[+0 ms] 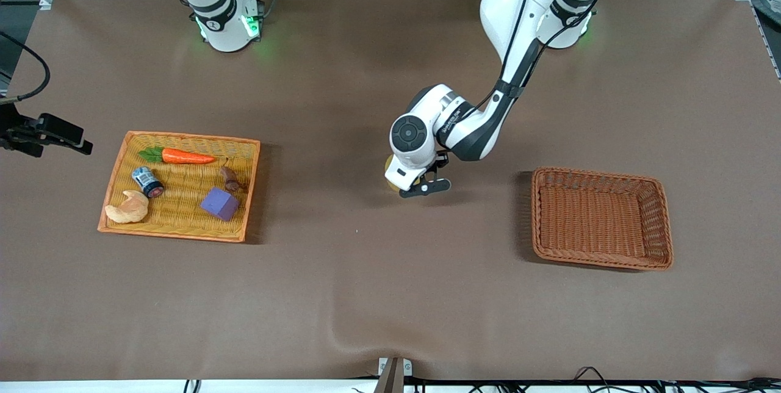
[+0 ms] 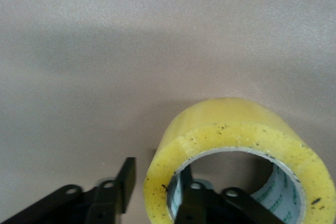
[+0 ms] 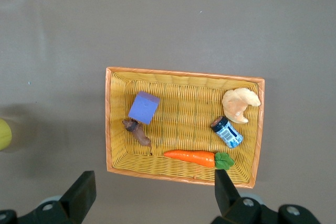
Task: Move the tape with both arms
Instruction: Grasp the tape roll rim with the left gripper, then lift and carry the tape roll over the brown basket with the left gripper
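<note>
Seen lying flat on the brown surface [image 1: 366,295] between the two baskets: a roll of translucent yellowish tape [image 2: 239,153], ring-shaped, speckled with dark flecks on its rim, with a grey-white core carrying green print. Straddled at the wall by the left end effector [image 2: 157,203], one finger [image 2: 126,179] outside the ring and the other inside the core. Almost wholly hidden in the front view under the left arm's wrist, only a yellow sliver showing; cut off at the frame edge in the left wrist view. Spread wide and empty, the right end effector [image 3: 152,195], up over the surface beside the yellow tray [image 3: 184,80], its arm largely out of the front view.
</note>
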Robot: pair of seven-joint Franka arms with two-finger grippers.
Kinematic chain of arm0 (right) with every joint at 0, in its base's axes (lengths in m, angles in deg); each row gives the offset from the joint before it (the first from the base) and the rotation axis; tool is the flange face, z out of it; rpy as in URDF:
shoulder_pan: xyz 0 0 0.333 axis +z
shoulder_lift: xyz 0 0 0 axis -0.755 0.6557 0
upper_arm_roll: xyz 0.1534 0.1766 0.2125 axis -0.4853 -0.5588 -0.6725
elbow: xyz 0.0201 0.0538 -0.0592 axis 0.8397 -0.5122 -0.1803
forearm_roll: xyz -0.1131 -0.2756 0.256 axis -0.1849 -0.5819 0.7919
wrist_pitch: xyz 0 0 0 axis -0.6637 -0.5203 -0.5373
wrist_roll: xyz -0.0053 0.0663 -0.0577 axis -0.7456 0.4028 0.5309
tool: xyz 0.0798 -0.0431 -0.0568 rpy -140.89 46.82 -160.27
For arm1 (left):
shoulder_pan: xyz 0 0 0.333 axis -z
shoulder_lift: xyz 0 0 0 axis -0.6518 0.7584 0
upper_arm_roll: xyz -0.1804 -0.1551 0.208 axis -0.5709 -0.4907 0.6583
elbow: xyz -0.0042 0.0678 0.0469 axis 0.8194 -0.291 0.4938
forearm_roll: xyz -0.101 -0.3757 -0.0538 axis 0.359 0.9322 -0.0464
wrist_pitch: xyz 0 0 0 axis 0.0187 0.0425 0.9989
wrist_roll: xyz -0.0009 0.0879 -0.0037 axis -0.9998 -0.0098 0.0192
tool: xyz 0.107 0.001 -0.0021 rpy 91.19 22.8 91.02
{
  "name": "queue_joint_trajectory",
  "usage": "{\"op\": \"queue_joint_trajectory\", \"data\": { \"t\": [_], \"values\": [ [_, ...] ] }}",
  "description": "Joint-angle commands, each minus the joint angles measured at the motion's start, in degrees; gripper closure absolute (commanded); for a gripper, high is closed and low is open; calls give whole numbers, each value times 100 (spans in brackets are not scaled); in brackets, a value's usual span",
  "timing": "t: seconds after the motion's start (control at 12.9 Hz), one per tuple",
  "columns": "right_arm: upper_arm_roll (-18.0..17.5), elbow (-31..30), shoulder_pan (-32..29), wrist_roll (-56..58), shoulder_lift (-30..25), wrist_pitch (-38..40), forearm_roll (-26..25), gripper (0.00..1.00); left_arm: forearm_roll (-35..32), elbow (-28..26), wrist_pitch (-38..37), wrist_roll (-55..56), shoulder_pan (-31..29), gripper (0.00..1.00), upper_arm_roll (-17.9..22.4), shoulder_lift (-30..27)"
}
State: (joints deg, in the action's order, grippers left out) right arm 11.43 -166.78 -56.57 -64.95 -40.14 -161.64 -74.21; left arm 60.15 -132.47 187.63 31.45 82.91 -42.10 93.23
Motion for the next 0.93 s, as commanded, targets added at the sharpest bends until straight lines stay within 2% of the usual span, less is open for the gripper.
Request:
{"op": "queue_joint_trajectory", "data": {
  "t": [0.0,0.08,0.15,0.23,0.39,0.54,0.62,0.77,0.85],
  "values": [
    [-67,-66,-11,-36,-136,88,-354,0,-139,99,-19,213,4,100,23,17],
    [212,-75,268,25,-162,97,-626,0,-139,108,-19,213,-5,100,23,-18],
    [693,-75,758,-27,-241,124,-681,0,-139,117,-19,309,-13,100,23,-80],
    [977,-75,1024,-105,-267,341,-629,0,-139,125,-53,353,-40,100,32,-124],
    [1023,-83,940,-98,-285,327,-244,0,-148,117,-159,354,-275,100,32,-448],
    [1024,-214,895,-10,-329,238,-215,0,-157,108,-954,345,-600,100,41,-887],
    [1024,-363,886,-10,-408,169,-224,0,-166,108,-1272,328,-907,100,41,-1124],
    [1006,-959,833,-1,-740,-339,-215,0,-166,99,-1407,449,-1566,100,24,-1494],
    [1006,-1014,860,-10,-768,-333,-215,0,-166,90,-1573,677,-1839,100,23,-1565]
  ]
}}
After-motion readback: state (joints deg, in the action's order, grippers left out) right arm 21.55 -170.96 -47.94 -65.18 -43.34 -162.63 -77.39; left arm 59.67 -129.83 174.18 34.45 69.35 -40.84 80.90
